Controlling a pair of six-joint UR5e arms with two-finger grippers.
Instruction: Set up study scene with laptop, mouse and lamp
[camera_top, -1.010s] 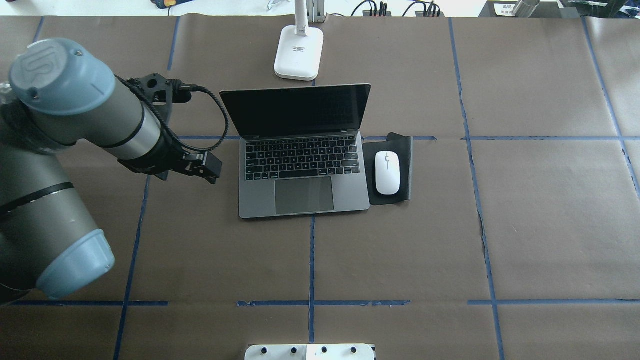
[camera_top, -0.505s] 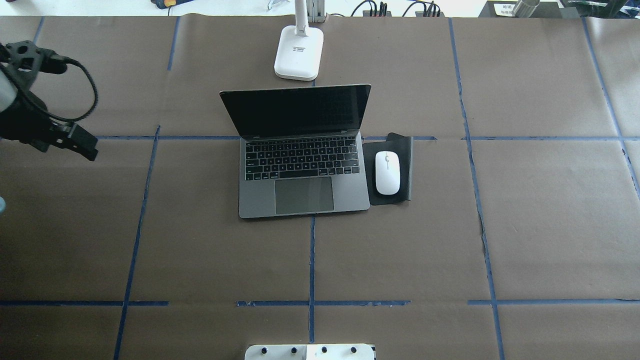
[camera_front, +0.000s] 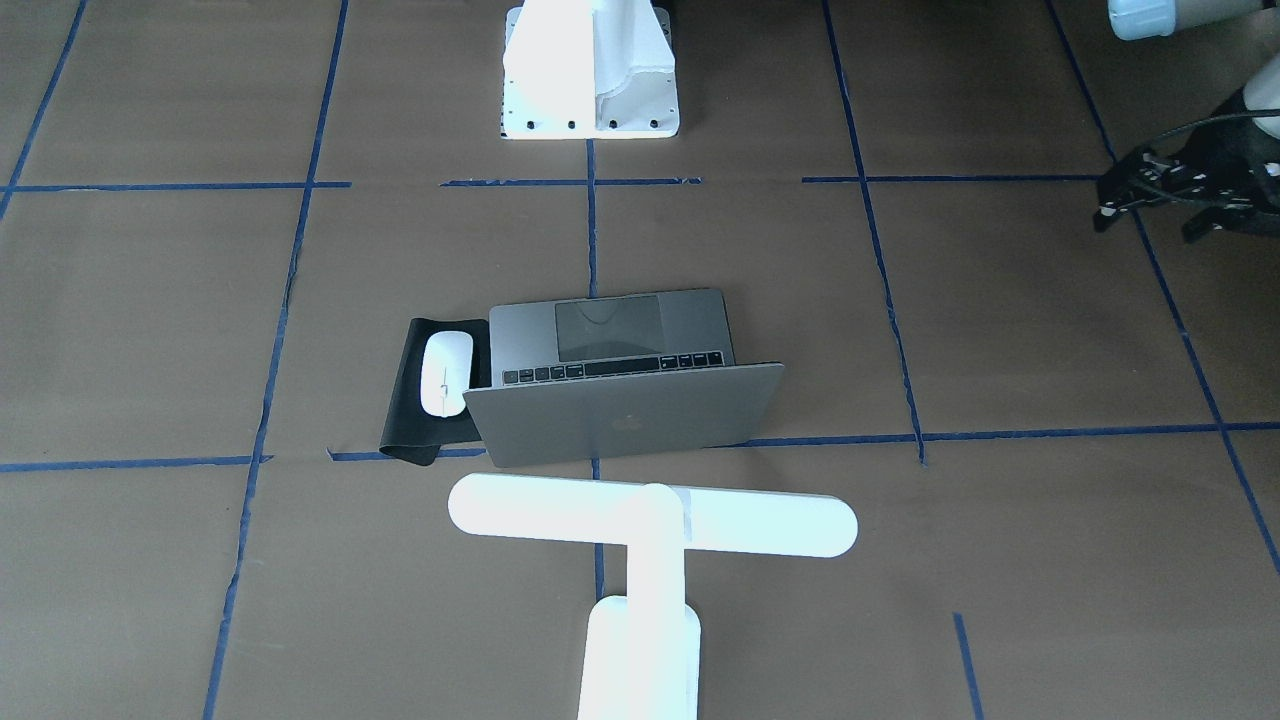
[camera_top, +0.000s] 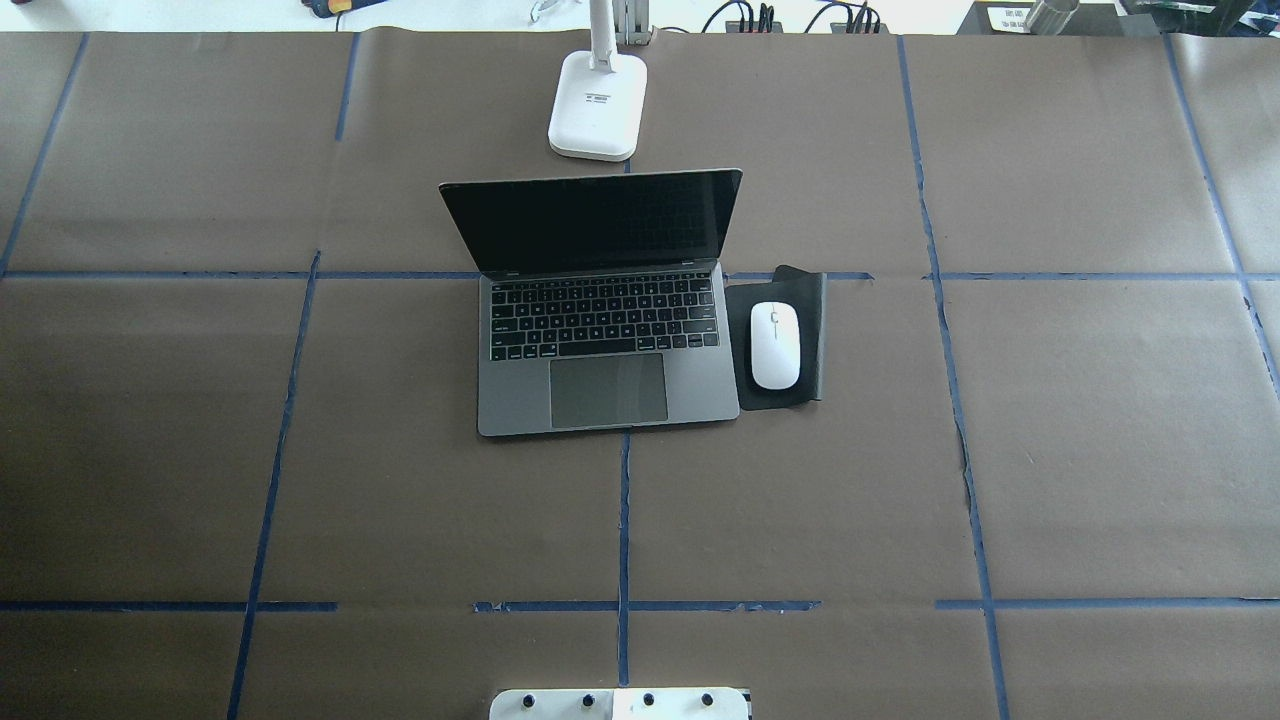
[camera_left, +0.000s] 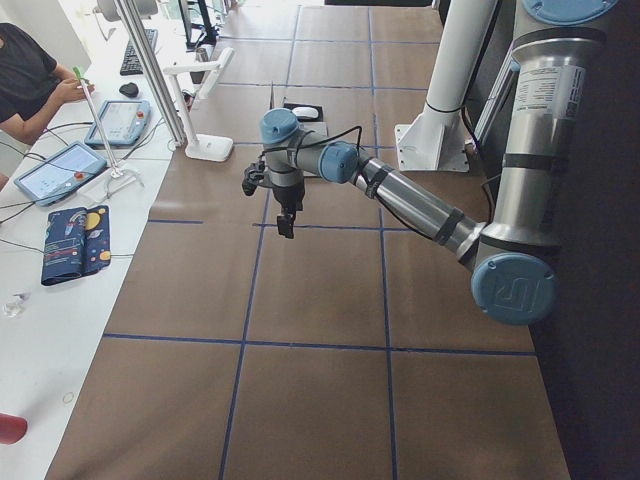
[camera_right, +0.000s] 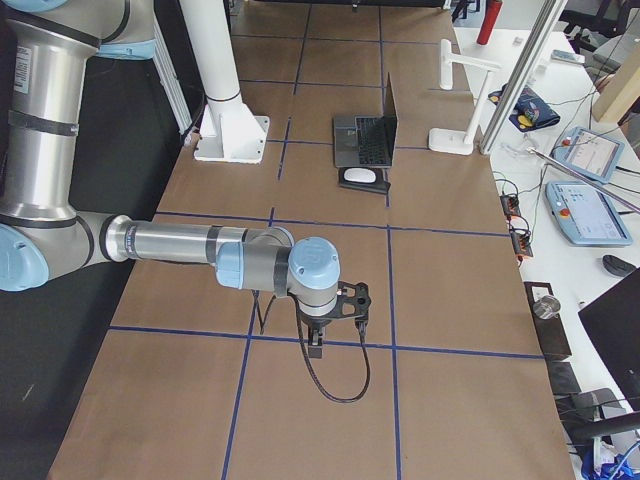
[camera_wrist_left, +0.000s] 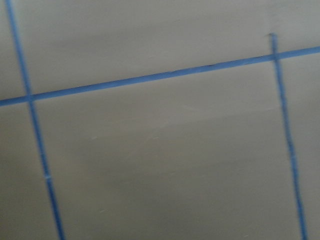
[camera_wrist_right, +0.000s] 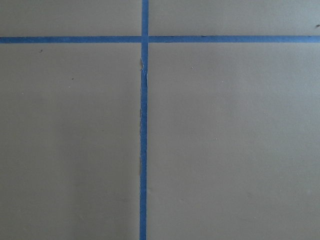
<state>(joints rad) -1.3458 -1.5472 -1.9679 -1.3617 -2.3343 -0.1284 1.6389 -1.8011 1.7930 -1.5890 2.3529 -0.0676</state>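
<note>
Table: brown paper, blue tape grid. My left gripper was right beside the laptop a second ago. Now it's out of the overhead view, hanging over the left end. Its fingers are apart; I see nothing in it. Right gripper is over the right end, same: open. Laptop is open mid-table, mouse on the mat just right of it, lamp on the far side behind the screen. Looks to me like the setup is done and I'm retreating.
</note>
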